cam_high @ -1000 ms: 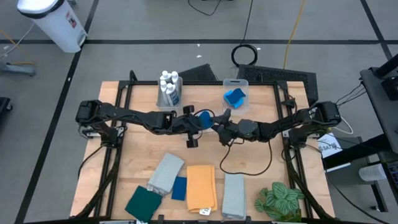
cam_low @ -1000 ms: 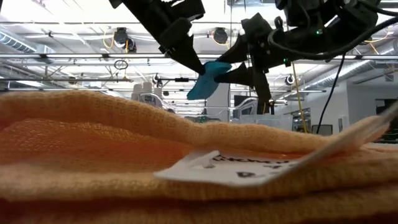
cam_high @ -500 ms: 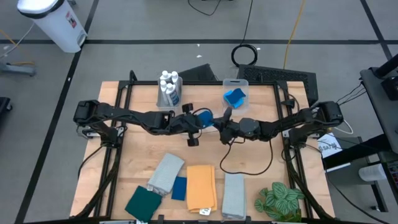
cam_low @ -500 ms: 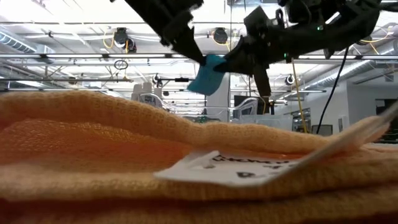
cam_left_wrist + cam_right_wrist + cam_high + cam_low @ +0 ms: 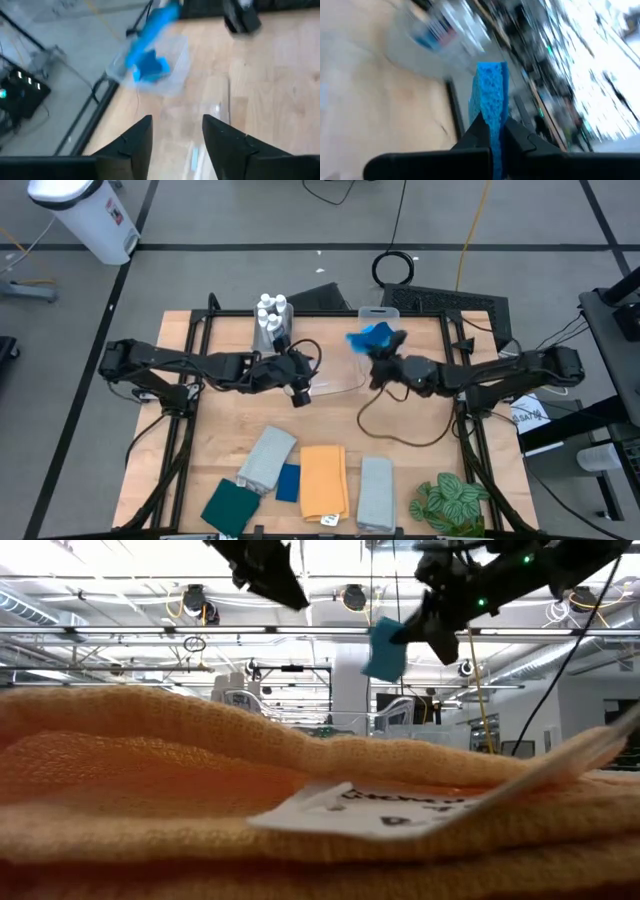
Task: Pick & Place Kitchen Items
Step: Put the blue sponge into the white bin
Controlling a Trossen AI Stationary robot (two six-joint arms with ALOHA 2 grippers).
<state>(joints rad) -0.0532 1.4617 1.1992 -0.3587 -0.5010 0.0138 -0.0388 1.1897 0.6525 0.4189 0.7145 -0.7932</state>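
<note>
A wavy blue sponge point(image 5: 385, 648) is in the air at the table's far middle, with my right gripper point(image 5: 379, 361) shut on it. It is over or just beside a clear bin point(image 5: 172, 75) that holds another blue sponge point(image 5: 149, 69). My left gripper point(image 5: 299, 381) is open and holds nothing, left of the sponge and apart from it. White bottles point(image 5: 271, 309) stand in a bin at the far left. Folded cloths lie along the near edge: grey point(image 5: 268, 458), blue point(image 5: 288, 483), orange point(image 5: 323, 480), grey point(image 5: 376, 492) and dark green point(image 5: 232, 506). My right gripper pinches one end of the blue sponge point(image 5: 491, 116) between its two fingers, on the sponge's broad faces. The fingers reach in from the table's right. The rest of the sponge sticks out past the fingertips, lifted clear of the table.
A flat clear plastic piece point(image 5: 335, 376) lies on the table between the two grippers. A loose black cable point(image 5: 385, 430) trails across the middle right. A green leafy plant point(image 5: 450, 504) stands at the near right corner. Bare wood lies at mid-table.
The sponge has passed from my left gripper to my right. My right gripper shut on it while the left one still held it. The left then opened and drew back toward the table's left. My right gripper carried the sponge right and toward the far edge, to the clear bin.
</note>
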